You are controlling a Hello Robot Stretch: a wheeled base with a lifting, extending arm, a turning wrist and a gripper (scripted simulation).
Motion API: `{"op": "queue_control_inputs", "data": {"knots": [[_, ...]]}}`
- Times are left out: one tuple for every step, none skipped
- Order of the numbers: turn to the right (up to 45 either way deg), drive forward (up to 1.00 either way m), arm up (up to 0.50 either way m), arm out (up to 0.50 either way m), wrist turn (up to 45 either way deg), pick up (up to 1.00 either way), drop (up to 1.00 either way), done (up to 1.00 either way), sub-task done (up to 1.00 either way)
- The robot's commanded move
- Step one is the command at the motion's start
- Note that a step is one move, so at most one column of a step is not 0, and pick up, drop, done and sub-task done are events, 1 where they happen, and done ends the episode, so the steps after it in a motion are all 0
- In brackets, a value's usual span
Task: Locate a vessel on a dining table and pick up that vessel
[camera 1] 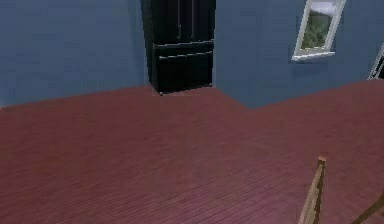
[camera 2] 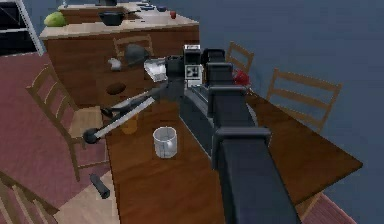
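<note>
There's the gripper point(camera 2: 120, 112) out across the surface point(camera 2: 300, 150), can't tell whether it's holding anything, and a sloppy sweep of the arm point(camera 2: 240, 150) could topple that pale vessel point(camera 2: 165, 142) just beside it!

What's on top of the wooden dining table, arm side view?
Visible on the brown wooden dining table: a white cup and, farther back, a small red item. The dark square arm bar covers the tabletop's middle strip; whatever lies under it is hidden.

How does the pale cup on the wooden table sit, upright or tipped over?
Upright: the cup stands on its base on the table, with its round rim facing up.
</note>
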Motion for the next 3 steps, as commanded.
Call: {"op": "queue_control_inputs", "data": {"knots": [[0.0,0.0,0.0,0.0,45.0,0.0,0.0,0.0,0.0],[0.0,0.0,0.0,0.0,27.0,0.0,0.0,0.0,0.0],[0.0,0.0,-0.28,0.0,0.0,0.0,0.0,0.0,0.0]]}}
